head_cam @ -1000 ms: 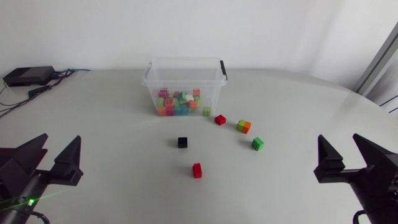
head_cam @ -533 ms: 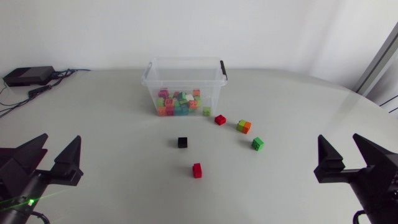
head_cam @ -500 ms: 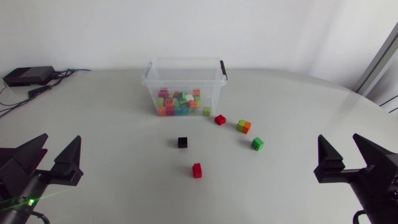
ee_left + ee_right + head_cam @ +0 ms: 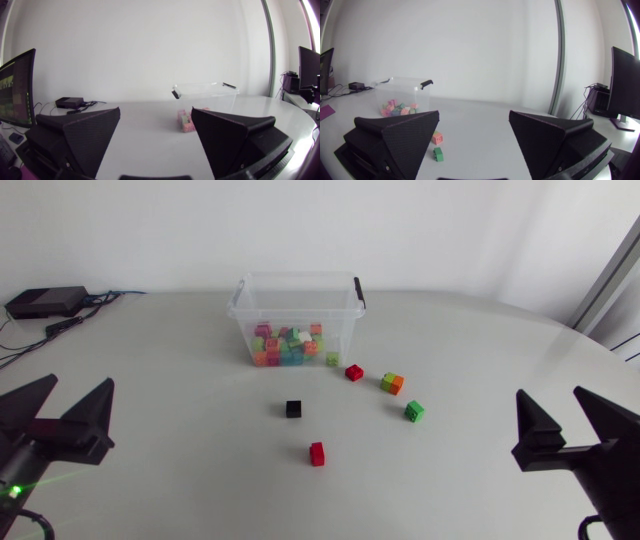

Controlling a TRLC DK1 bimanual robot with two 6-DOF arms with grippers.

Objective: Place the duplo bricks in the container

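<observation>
While left hand (image 4: 82,382) and right hand (image 4: 549,392) gape wide at table (image 4: 180,415) edges, bricks (image 4: 293,409) lie midway, near container (image 4: 298,308).

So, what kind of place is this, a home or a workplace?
Probably a robotics lab or test room, not a home. The left gripper and right gripper of two robot arms stand open at a plain pale table, which holds a clear container of duplo bricks and a few loose bricks.
</observation>
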